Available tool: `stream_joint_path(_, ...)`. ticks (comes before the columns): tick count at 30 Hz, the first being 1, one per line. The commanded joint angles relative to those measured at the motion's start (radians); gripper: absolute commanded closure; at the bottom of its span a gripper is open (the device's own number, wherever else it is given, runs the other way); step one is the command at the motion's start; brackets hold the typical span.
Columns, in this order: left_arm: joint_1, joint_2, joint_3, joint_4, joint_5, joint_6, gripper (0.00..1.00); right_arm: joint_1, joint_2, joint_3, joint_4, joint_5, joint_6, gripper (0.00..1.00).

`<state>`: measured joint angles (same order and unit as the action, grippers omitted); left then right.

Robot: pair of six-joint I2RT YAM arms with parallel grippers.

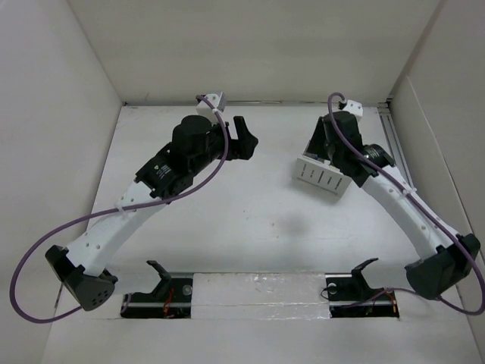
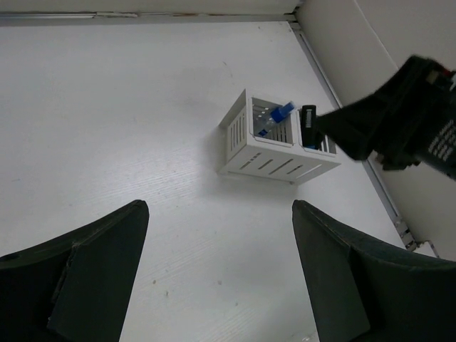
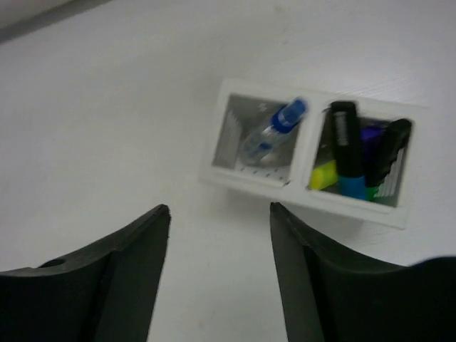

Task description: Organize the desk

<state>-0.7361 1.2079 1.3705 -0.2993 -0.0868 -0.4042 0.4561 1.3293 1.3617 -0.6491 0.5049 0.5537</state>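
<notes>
**Operator:** How do the two end effectors stand?

**Inspector:** Your left end effector (image 2: 219,208) is spread wide and holds nothing. Bare white surface shows through the gap. Your right end effector (image 3: 218,209) is likewise spread and grips nothing.

**Operator:** And the tabletop?

**Inspector:** The tabletop (image 1: 250,220) is the matte-white surface across the floor of the enclosure, with both arm bases at its near edge. A white slotted pen holder (image 1: 320,177) rests on it, open side up, on the right half toward the far wall. In the overhead view it sits directly under your right wrist. In the right wrist view it lies just beyond the fingertips, not between them. Your left end effector is near the far centre, pointed toward the holder and apart from it.

**Operator:** Contents of the holder?

**Inspector:** It has two compartments.
- **First compartment:** a small clear blue-capped bottle (image 3: 274,128) leans at a tilt, its cap toward the dividing wall.
- **Second compartment:** a black-capped marker (image 3: 345,142) stands with a yellow highlighter (image 3: 323,174) just beside it. A second dark-capped marker (image 3: 392,146) stands at the outer side.

Something purple shows between the two markers. The right wrist view is too blurred for me to identify it.
</notes>
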Motion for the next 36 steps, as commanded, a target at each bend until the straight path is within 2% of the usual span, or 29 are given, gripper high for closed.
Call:
stream_joint_path(1, -0.002, 0.019, 0.074, 0.009, -0.01, -0.031, 0.22, 0.056, -0.077, -0.052, 0.008, -0.259, -0.043, 0.41)
stream_joint_path(2, -0.002, 0.021, 0.087, 0.011, -0.011, -0.031, 0.21, 0.067, -0.094, -0.059, 0.005, -0.291, -0.043, 0.6)
stream_joint_path(4, -0.002, 0.022, 0.099, 0.009, -0.027, -0.039, 0.21, 0.104, -0.164, -0.079, 0.011, -0.396, -0.044, 0.8)
stream_joint_path(5, -0.002, 0.022, 0.111, 0.008, -0.036, -0.045, 0.21, 0.116, -0.197, -0.085, 0.031, -0.426, -0.047, 0.95)
stream_joint_path(6, -0.002, 0.022, 0.119, 0.006, -0.047, -0.048, 0.21, 0.145, -0.229, -0.104, 0.046, -0.475, -0.052, 0.98)
stream_joint_path(11, -0.002, 0.012, 0.167, -0.035, -0.132, -0.073, 0.21, 0.176, -0.434, -0.108, 0.092, -0.568, -0.08, 0.99)
stream_joint_path(18, -0.002, -0.022, 0.15, -0.035, -0.142, -0.168, 0.21, 0.176, -0.561, -0.159, 0.1, -0.748, -0.081, 0.99)
stream_joint_path(23, -0.002, -0.042, 0.104, -0.027, -0.166, -0.231, 0.21, 0.187, -0.572, -0.3, 0.115, -0.887, -0.08, 0.98)
stream_joint_path(30, -0.002, -0.047, 0.073, -0.07, -0.209, -0.291, 0.21, 0.207, -0.561, -0.57, 0.134, -0.907, -0.089, 1.0)
stream_joint_path(36, -0.002, -0.035, 0.032, -0.061, -0.211, -0.337, 0.21, 0.24, -0.53, -0.619, 0.158, -0.91, -0.106, 0.99)
